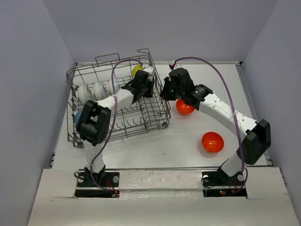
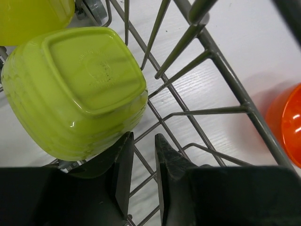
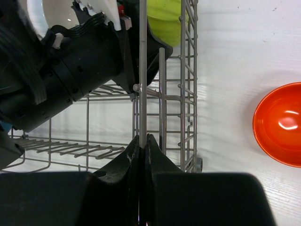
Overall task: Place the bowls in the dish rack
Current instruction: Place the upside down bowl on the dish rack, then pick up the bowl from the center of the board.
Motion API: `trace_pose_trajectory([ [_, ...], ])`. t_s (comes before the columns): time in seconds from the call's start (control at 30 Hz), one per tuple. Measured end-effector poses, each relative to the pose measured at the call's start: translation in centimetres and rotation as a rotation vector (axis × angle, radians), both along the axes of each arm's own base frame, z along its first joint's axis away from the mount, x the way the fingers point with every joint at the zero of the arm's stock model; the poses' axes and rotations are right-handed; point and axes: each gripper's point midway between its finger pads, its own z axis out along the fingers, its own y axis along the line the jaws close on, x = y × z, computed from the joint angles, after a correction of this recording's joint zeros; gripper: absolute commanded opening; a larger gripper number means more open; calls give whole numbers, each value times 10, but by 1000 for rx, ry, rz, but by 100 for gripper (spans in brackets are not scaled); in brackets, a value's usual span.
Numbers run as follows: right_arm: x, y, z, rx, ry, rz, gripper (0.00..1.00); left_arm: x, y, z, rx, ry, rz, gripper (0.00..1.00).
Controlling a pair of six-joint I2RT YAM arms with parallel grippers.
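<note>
While white bowls (image 1: 96, 89) and yellow-green bowls (image 2: 77, 89) sit in the dish rack (image 1: 136, 121), two orange bowls (image 1: 212, 141) (image 1: 185, 107) lie on the table (image 1: 141, 150), my left fingers (image 2: 123, 169) parted and empty, my right fingers (image 3: 157, 165) clamping its wire (image 3: 142, 70).

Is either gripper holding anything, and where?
The right gripper pinches a wire of the rack at its side wall. The left gripper holds nothing; the green bowl lies beside it.

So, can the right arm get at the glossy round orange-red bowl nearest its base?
Probably, once it lets go: the right gripper is shut on a wire of the grey metal dish rack. The orange-red bowl lies uncovered on the table.
</note>
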Motion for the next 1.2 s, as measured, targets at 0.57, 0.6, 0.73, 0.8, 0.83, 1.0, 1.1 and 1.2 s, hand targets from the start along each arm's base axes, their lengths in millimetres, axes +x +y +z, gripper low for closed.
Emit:
trace_pose_trajectory([
  [0.57,0,1,3,-2,-6,7,50,-23,32,114,-60,-198,83,40],
  [0.6,-1,4,6,3,-14,21,52,-24,35,117,-57,-203,92,40],
  [0.73,-1,-5,13,-27,-25,-1,60,-27,44,130,-54,-228,124,40],
  [0.8,0,-9,16,-36,-31,-12,60,-28,45,134,-56,-235,129,40],
  [0.83,0,-11,18,-40,-35,-18,61,-28,46,135,-56,-238,132,40],
  [1.0,-4,-23,34,-47,-60,-46,64,-29,48,135,-50,-235,139,40],
  [1.1,-6,-38,57,-47,-112,-96,64,-30,50,135,-46,-232,145,41],
  [1.2,-10,-61,79,-57,-169,-175,65,-32,52,141,-51,-241,150,41],
])
